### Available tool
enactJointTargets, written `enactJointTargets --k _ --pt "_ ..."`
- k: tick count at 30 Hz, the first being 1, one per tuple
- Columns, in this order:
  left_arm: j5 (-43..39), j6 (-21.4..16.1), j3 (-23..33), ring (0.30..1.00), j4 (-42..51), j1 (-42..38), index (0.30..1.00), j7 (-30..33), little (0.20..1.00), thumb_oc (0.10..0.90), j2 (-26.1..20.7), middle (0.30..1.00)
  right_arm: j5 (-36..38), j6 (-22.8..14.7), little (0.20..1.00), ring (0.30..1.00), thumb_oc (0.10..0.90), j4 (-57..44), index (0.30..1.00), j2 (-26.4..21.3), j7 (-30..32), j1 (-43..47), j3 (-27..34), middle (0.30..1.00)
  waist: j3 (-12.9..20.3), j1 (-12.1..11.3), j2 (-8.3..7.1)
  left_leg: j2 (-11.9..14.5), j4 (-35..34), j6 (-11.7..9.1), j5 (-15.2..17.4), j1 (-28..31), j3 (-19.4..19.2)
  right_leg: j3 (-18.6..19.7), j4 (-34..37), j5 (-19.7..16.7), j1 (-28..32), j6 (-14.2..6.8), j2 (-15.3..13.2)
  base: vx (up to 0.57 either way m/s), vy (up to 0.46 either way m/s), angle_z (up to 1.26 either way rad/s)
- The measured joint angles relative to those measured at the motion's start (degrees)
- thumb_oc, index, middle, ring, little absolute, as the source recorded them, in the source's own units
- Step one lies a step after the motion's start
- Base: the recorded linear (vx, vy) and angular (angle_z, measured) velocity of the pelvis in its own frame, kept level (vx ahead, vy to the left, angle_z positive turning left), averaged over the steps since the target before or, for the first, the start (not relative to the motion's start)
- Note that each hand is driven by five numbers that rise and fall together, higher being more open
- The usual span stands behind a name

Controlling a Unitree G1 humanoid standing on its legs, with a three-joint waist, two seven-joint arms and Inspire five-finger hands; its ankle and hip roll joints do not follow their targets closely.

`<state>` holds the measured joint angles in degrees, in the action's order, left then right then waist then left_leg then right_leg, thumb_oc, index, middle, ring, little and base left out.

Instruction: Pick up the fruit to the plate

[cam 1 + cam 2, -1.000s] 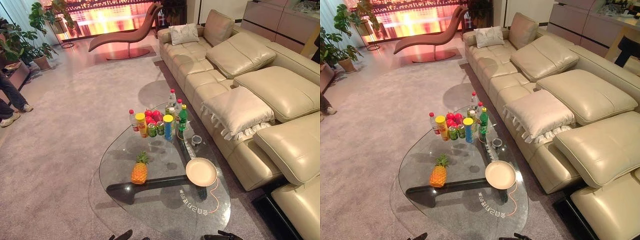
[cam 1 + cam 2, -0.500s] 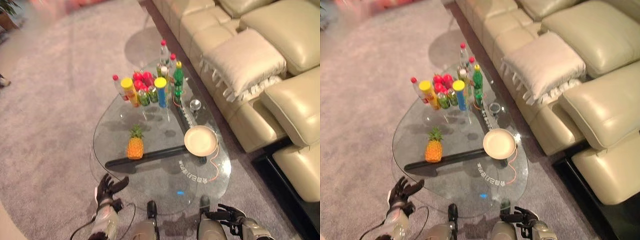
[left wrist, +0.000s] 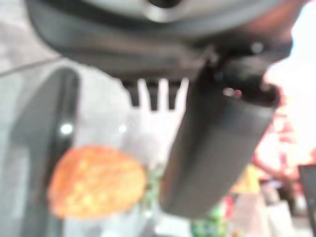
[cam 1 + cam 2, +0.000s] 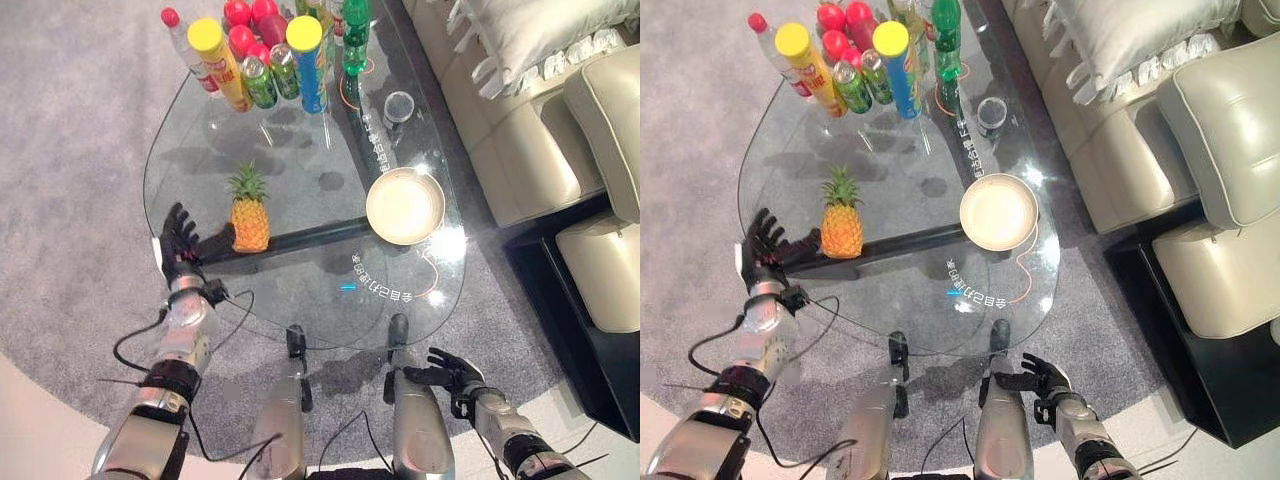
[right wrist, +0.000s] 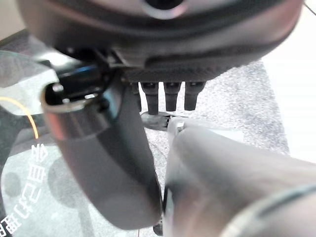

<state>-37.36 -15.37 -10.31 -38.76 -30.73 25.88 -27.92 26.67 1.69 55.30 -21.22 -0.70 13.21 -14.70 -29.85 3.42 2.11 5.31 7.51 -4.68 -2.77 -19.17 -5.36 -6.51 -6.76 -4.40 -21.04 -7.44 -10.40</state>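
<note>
You're at the reach: your left hand [image 4: 178, 240], fingers spread and empty, hovers just beside the pineapple [image 4: 248, 212] lying on the glass counter [image 4: 190, 130]. Close around it next, then carry it toward the plate [image 4: 404, 206]. Your right hand [image 4: 448, 372] hangs low, relaxed, empty.

My head has tipped down, so I now look almost straight onto the worktop [image 4: 200, 130]. My left hand [image 4: 178, 240] has risen, fingers spread, to the worktop's edge just beside the pineapple [image 4: 248, 212]. My right hand [image 4: 447, 372] sits low, fingers loosely spread.
</note>
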Motion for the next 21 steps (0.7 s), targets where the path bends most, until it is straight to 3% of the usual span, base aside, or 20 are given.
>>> enactJointTargets --k 5,11,21 --pt "0.67 3.11 0.0 0.9 0.59 -3.82 0.9 2.93 0.9 0.8 -2.96 0.9 1.66 -0.64 0.9 0.9 0.8 -3.79 0.9 -0.86 0.17 0.05 -0.17 0.9 -0.31 0.66 -0.65 0.02 5.62 0.05 1.58 -5.75 0.09 0.78 -7.91 2.72 -6.98 0.43 -0.61 0.0 0.007 0.0" --pt "2.87 3.8 0.05 0.9 0.69 -6.72 0.9 5.84 0.9 0.8 -4.73 0.9 2.74 -1.13 0.9 0.9 0.8 -6.66 0.9 -1.62 0.19 1.16 -0.62 0.9 -0.55 1.75 -1.08 0.02 10.5 -0.2 2.65 -11.47 0.59 1.98 -14.54 4.67 -13.73 0.99 -0.76 0.01 0.025 0.01" --pt "3.03 4.21 -0.33 0.9 0.57 -10.05 0.9 6.31 0.9 0.8 -5.81 0.9 2.84 -2.25 0.9 0.9 0.8 -8.96 0.9 -1.69 0.39 2.48 -0.73 0.9 -0.69 3.23 -1.36 0.2 13.62 -0.38 3.06 -17.41 0.83 2.45 -18.02 5.16 -19.92 1.42 -0.73 0.0 0.0 0.0"
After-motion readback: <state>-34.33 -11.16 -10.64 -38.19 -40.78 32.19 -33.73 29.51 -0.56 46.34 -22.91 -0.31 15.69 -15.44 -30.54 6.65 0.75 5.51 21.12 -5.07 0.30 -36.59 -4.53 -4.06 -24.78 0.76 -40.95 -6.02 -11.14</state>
